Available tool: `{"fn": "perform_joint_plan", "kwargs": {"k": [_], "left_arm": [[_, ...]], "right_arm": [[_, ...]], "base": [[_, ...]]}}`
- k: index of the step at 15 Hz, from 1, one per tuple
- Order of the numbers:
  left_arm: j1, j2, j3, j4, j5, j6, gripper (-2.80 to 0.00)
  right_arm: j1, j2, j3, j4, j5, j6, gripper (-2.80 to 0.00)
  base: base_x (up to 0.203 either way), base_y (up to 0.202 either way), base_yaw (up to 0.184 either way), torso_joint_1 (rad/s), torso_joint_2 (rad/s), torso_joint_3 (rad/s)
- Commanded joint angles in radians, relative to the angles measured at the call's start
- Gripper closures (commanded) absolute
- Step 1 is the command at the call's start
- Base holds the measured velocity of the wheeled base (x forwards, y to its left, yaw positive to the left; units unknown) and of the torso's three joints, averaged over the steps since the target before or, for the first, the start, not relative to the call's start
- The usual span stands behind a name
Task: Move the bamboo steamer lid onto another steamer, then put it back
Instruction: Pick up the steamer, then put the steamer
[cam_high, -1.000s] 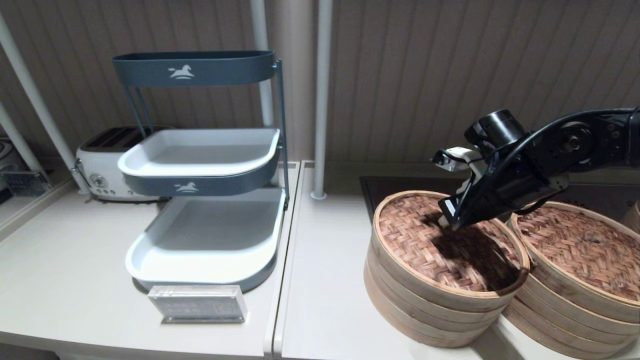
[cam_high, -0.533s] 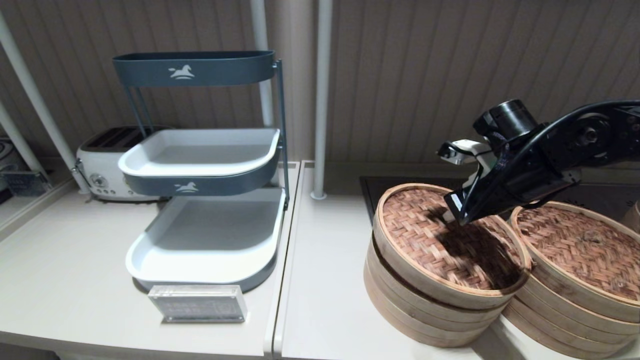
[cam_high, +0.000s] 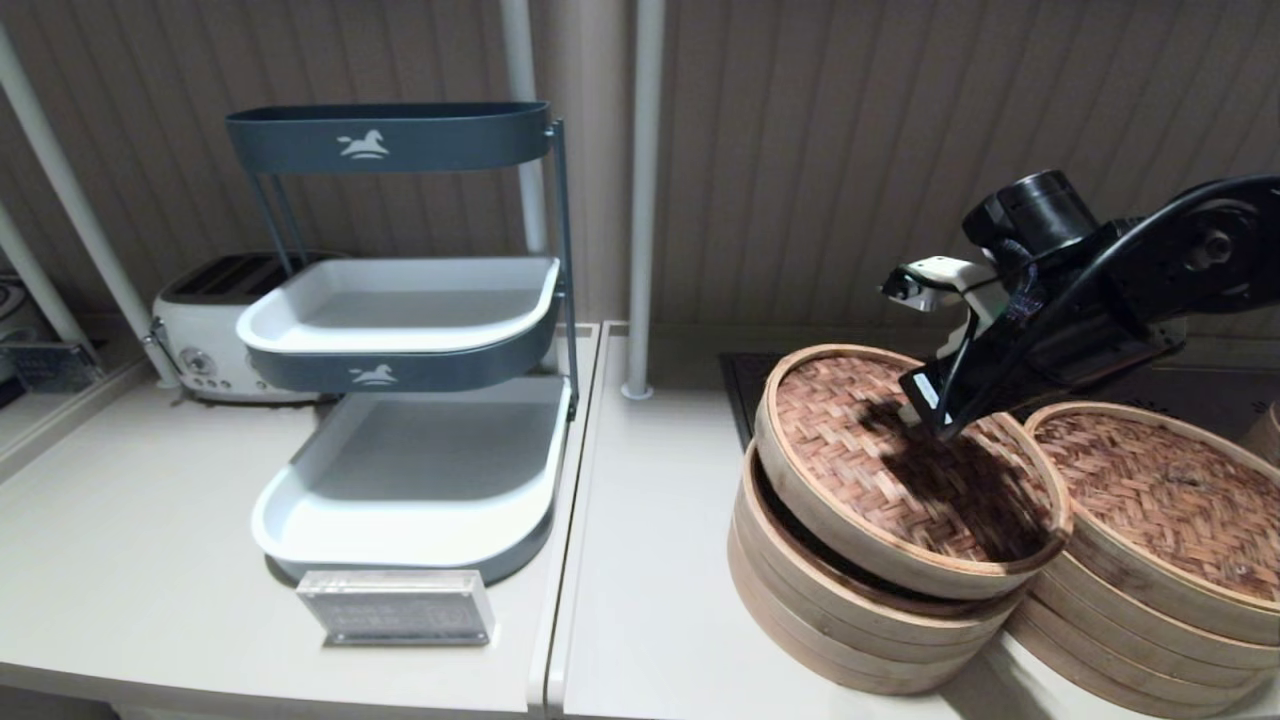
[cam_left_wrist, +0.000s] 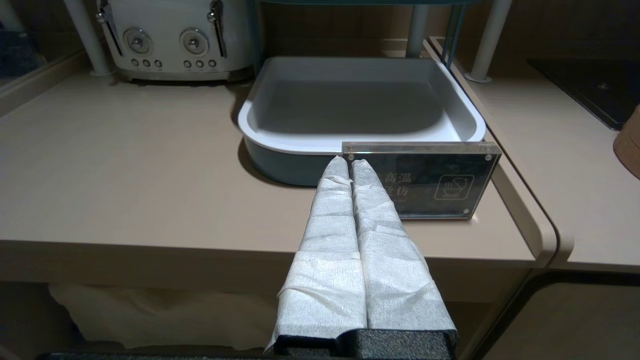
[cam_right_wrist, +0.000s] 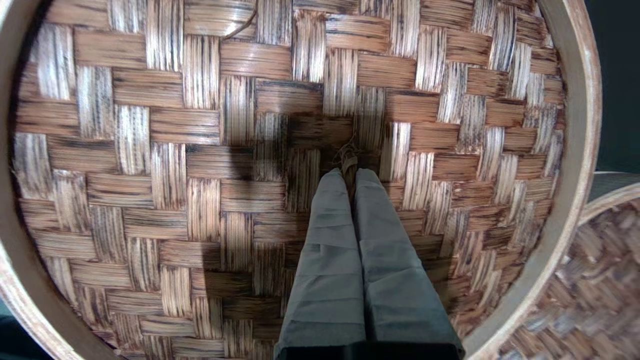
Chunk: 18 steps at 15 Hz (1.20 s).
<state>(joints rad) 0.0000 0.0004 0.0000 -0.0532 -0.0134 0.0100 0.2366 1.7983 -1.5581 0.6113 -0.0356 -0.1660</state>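
1. The right gripper (cam_high: 940, 425) is pinching the small knot at the centre of the bamboo steamer lid (cam_high: 880, 470), its fingers (cam_right_wrist: 345, 240) pressed together on it.
2. The lid is hanging tilted, its left edge raised clear of the steamer stack (cam_high: 850, 640) beneath, a dark gap showing between them.
3. Another steamer (cam_high: 1150, 620), carrying its own woven lid (cam_high: 1160, 500), is standing just beside on the right, touching the stack.
4. The left gripper (cam_left_wrist: 350, 167) is idling off the front edge of the surface (cam_left_wrist: 125, 175), its wrapped fingers closed on nothing, pointing at a clear acrylic sign (cam_left_wrist: 430, 180) before a grey tray (cam_left_wrist: 280, 145).
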Motion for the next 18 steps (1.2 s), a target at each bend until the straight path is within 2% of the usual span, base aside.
{"fn": "perform_joint_plan", "kwargs": {"k": [1,8,11,18], "left_arm": [[0.0,-0.002,0.028,0.0,-0.002,0.0,0.0],[0.0,-0.002,0.028,-0.001,-0.001,0.0,0.0],[0.0,-0.003,0.028,0.0,0.0,0.0,0.0],[0.0,-0.003,0.028,0.0,-0.001,-0.001,0.0]], "right_arm": [[0.004,-0.005,-0.027,0.032,-0.007,-0.009,0.0],[0.027,-0.019,-0.208,0.255,-0.012,-0.035,0.0],[0.025,-0.012,-0.273,0.308,-0.022,-0.05,0.0],[-0.055,-0.016,-0.365,0.41,-0.026,-0.064,0.0]], "base": [[0.0,0.0,0.0,0.0,0.0,0.0],[0.0,0.0,0.0,0.0,0.0,0.0],[0.0,0.0,0.0,0.0,0.0,0.0],[0.0,0.0,0.0,0.0,0.0,0.0]]}}
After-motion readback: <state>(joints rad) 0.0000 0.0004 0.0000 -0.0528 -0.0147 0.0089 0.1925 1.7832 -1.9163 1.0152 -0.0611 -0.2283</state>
